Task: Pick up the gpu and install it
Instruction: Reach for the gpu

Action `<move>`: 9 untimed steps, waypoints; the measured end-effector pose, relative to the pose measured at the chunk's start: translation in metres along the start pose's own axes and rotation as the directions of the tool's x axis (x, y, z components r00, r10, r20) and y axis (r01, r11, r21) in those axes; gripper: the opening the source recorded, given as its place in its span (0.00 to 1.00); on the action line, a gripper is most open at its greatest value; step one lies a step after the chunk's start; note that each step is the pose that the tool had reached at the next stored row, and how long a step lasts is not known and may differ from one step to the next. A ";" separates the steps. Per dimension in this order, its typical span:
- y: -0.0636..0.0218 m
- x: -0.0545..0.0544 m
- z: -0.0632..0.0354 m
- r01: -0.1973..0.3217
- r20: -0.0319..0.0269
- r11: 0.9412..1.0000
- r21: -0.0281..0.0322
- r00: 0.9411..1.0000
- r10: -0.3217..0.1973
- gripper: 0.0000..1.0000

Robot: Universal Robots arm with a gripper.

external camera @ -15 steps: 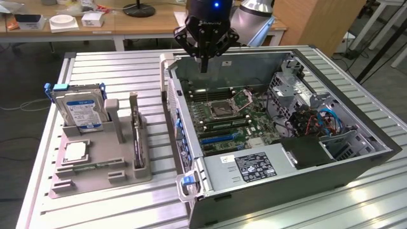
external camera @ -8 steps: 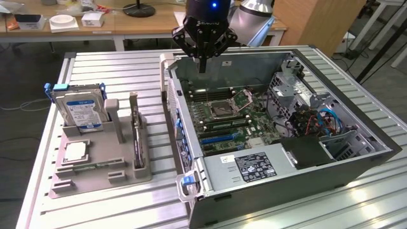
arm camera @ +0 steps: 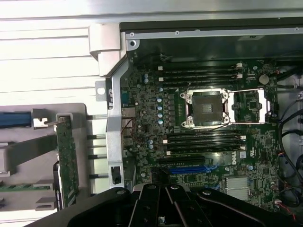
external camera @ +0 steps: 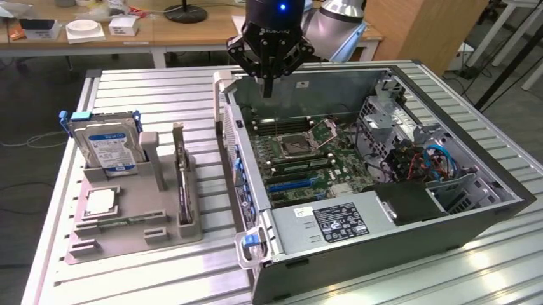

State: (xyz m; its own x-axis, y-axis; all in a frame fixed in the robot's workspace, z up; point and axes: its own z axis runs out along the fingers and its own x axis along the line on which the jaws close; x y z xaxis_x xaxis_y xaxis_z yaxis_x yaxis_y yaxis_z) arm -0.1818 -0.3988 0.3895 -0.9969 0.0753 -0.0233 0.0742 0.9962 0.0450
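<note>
A black robot gripper (external camera: 268, 89), fingers together and empty, hangs over an open dark computer case (external camera: 407, 251) on a slatted metal table (external camera: 152, 279). At the exterior view's left, the thin dark gpu card (external camera: 180, 171) stands on edge in a grey plastic holder (external camera: 127, 238), well apart.

Your gripper (external camera: 268, 89) is matt black all over: a blocky body that fans into angular linkage bars and tapers to slim dark fingers. In the exterior view you'll find a small blue light (external camera: 281, 6) glowing at twelve o'clock on the body. Just beneath it is a line of white lettering (external camera: 278, 30), too small to read. At two o'clock from the body sits a rounded, silvery-grey arm segment (external camera: 337, 22). In the wrist view the black bars carry round pivot screws (arm camera: 150, 187) with dull highlights.
</note>
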 end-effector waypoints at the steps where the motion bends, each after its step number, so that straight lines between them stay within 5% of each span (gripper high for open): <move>1: -0.0001 0.000 0.0000 0.000 0.000 1.000 0.000 1.000 0.000 0.11; 9: -0.0004 0.005 0.0007 0.000 0.000 1.000 0.000 1.000 0.000 0.11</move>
State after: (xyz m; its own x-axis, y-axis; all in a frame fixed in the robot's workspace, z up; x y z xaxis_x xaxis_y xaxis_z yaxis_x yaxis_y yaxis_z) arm -0.1865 -0.3988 0.3887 -0.9969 0.0753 -0.0233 0.0742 0.9962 0.0451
